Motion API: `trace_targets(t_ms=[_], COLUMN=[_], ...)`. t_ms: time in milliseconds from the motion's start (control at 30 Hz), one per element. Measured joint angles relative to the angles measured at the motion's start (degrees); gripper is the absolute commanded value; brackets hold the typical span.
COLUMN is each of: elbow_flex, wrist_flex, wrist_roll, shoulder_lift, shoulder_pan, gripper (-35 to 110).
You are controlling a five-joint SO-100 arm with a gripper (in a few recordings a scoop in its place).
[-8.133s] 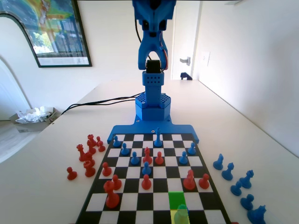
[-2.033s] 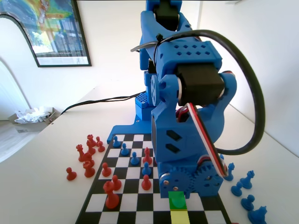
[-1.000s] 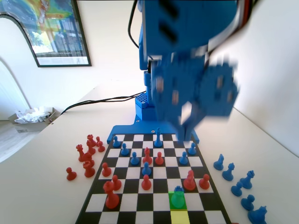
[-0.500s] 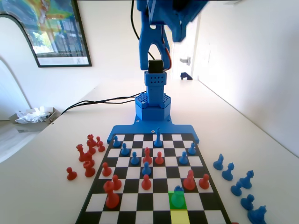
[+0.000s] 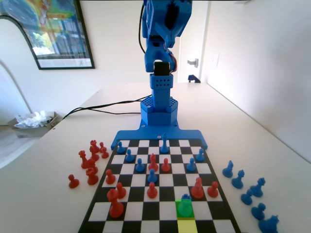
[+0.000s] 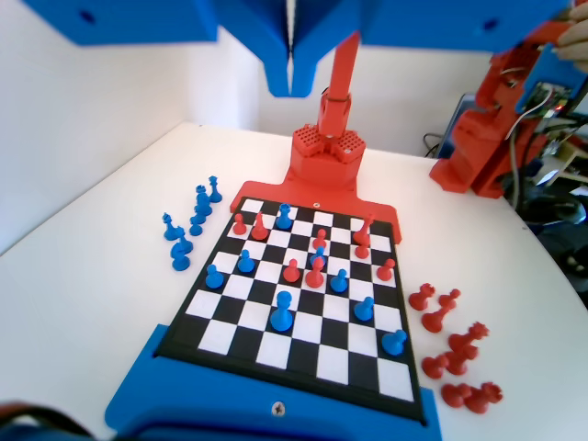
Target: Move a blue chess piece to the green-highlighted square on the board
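Fixed view, nearest row first: yellow square lying at the near edge of the board, right of centre. Directly beyond it, the blue chess piece standing upright on the green-highlighted square, tinted green by the overlay, with nothing gripping it. Red pieces standing around it: a tall one to the left in the same row, two just beyond on the right. Further up the board, blue and red pieces mixing through the middle rows, two blue pieces standing in the second row from the blue frame. Off the board on the white surface: captured red pieces clustering on the left, captured blue pieces lining up on the right. At the far end, blue arm rising folded above its base, well apart from all pieces.

Wrist view: end effector hanging at the top edge high above the board, jaws pressed together with only a thin seam between them, clenched on nothing. In this view the blue chess piece standing in the second row from the far end, left of centre, untinted here.
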Motion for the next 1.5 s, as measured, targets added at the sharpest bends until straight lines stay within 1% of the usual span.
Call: trace_targets(t_ms=[400,1500], elbow_flex=[0.18,1.14], wrist_flex=[-1.05,-1.05], wrist_roll=[-0.18,-0.18], shoulder_lift=[3.96,5.54], shoulder_pan=[4.48,5.54], gripper=[1,1])
